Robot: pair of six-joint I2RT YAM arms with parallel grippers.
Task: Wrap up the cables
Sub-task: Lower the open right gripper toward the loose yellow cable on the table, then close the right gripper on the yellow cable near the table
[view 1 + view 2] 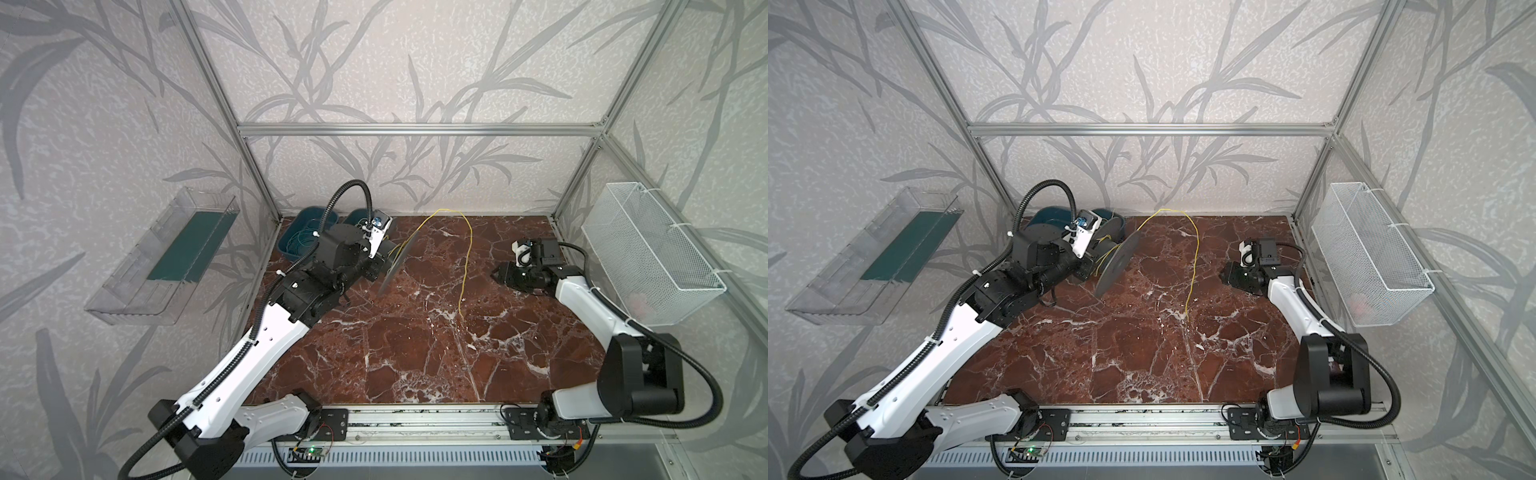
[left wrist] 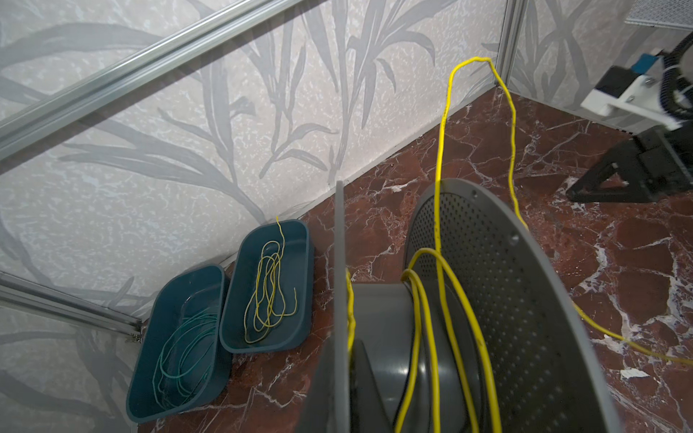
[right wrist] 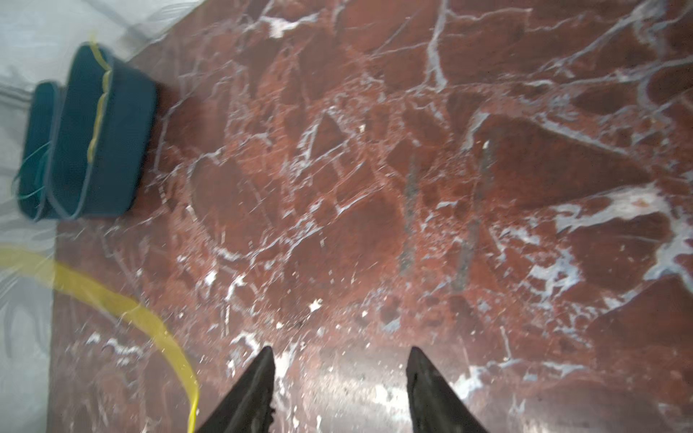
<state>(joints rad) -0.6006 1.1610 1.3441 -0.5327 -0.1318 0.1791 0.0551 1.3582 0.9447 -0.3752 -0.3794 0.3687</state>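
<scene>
When scanned from left edge: clear tray (image 1: pixel 124 299) on wall, then two teal bins (image 2: pixel 292 255) at back left, green wires (image 2: pixel 183 348) in one, loose yellow cables (image 2: pixel 268 292) in other. Next up, left gripper (image 1: pixel 1094 264) clamped tight on grey spool (image 1: pixel 1117 262), tilted. Few yellow turns on hub, cable (image 2: pixel 441 150) arcing up near back wall, dropping onto marble mid-frame. Right of center, right gripper (image 3: pixel 339 350) low over tabletop, claw spread fairly wide, nothing in it, well apart from cable. White mesh basket (image 1: pixel 648 257) on right wall.
</scene>
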